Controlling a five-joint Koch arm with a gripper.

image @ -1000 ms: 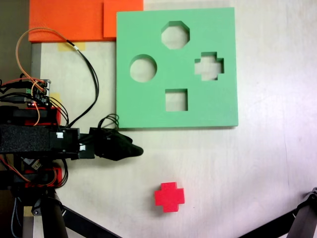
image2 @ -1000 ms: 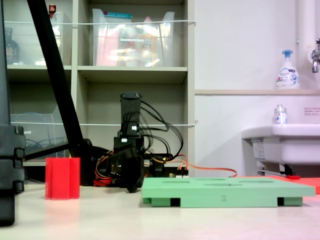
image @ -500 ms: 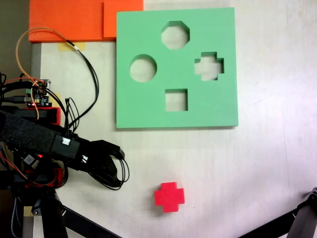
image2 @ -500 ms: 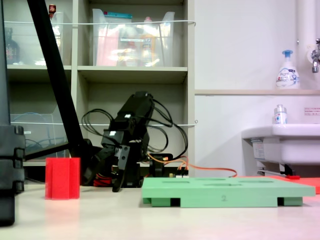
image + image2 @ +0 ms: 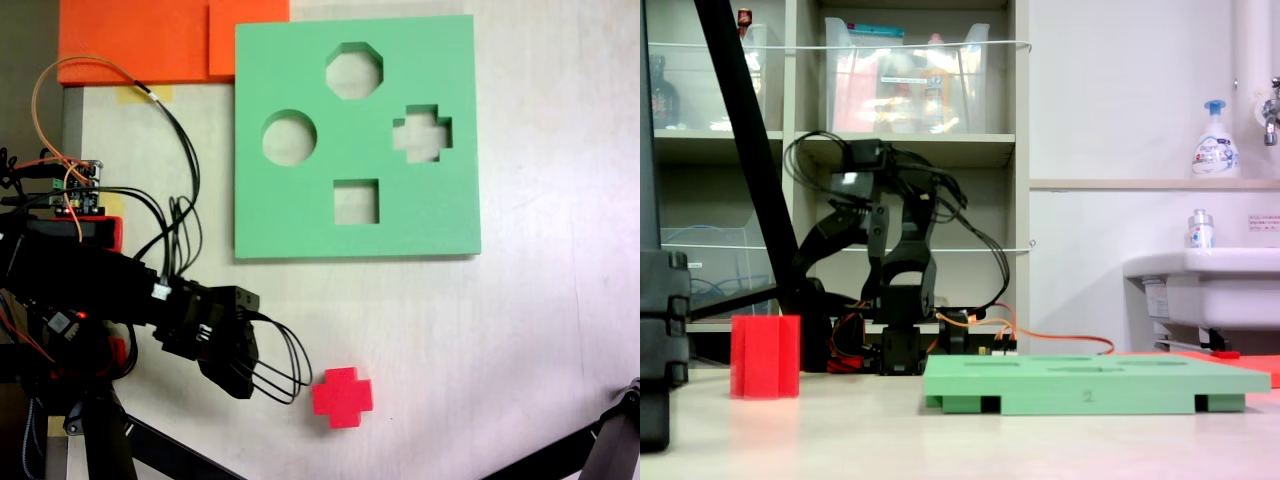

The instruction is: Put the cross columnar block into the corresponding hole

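Observation:
The cross columnar block (image 5: pixel 342 397) is bright red and stands on the pale table below the green foam board (image 5: pixel 300 215); in the low fixed view the block (image 5: pixel 765 357) is at the left and the board (image 5: pixel 1095 383) lies flat at the right. The corresponding hole (image 5: pixel 421 133) is the plus-shaped cutout on the board's right side, with nothing in it. My gripper (image 5: pixel 240 380) reaches in from the left, raised off the table, its tip a short way left of the block and not touching it. Its jaws are open.
Octagonal, round and square cutouts also pierce the board. Orange foam sheets (image 5: pixel 150 40) lie at the top left. A controller board with wires (image 5: pixel 75 195) sits by the arm's base. Black stand legs cross the lower corners (image 5: pixel 610 445). A sink (image 5: pixel 1205 285) stands behind the table.
The arm has swung away from the board's lower left edge toward the red block and has lifted. Block and board have not moved.

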